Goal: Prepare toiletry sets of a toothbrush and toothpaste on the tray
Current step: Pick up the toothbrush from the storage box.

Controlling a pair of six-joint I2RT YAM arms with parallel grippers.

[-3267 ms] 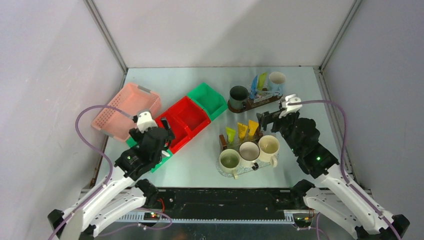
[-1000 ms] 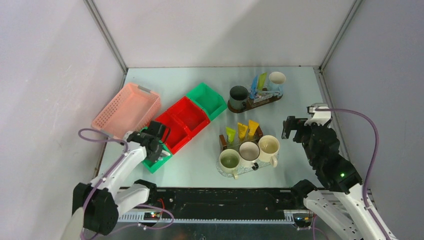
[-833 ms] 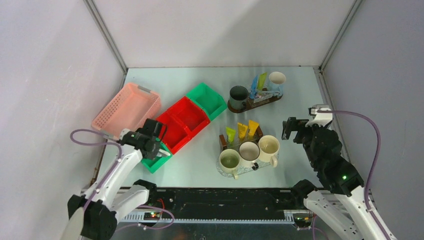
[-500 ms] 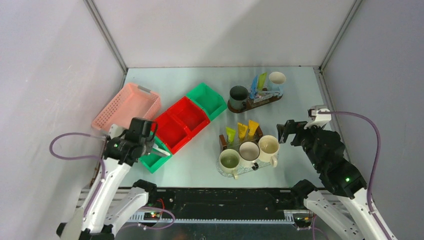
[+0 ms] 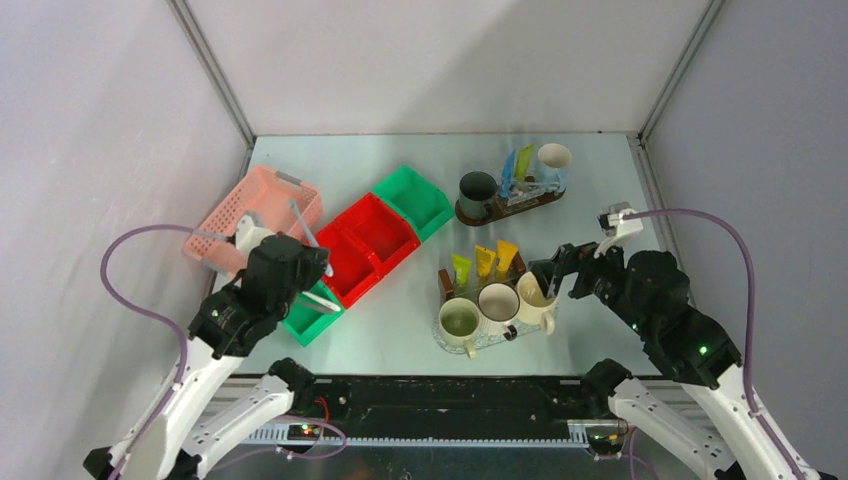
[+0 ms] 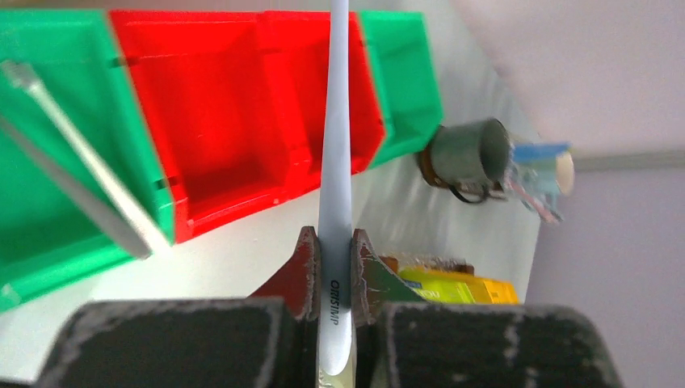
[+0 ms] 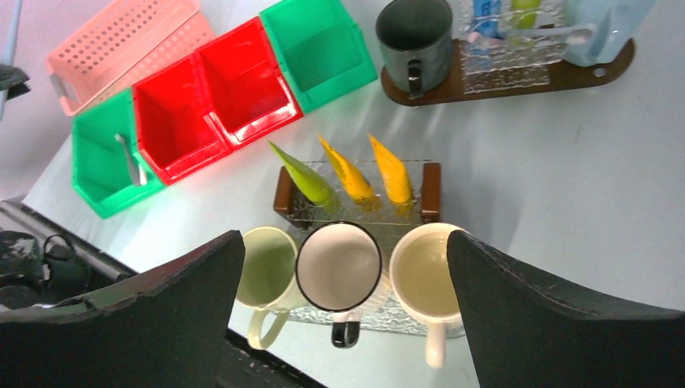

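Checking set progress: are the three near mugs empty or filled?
Empty. The right wrist view looks straight into all three mugs; nothing is inside. Tubes stand in the rack behind.

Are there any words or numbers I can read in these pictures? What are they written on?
Toothbrush handle, right where the left hand pinches it: one short line of dark capital letters, too small and blurred to read for sure.
Blue tube beside the dark mug: some pale print, too blurred to read.
Nothing else shows words, numbers or signs.
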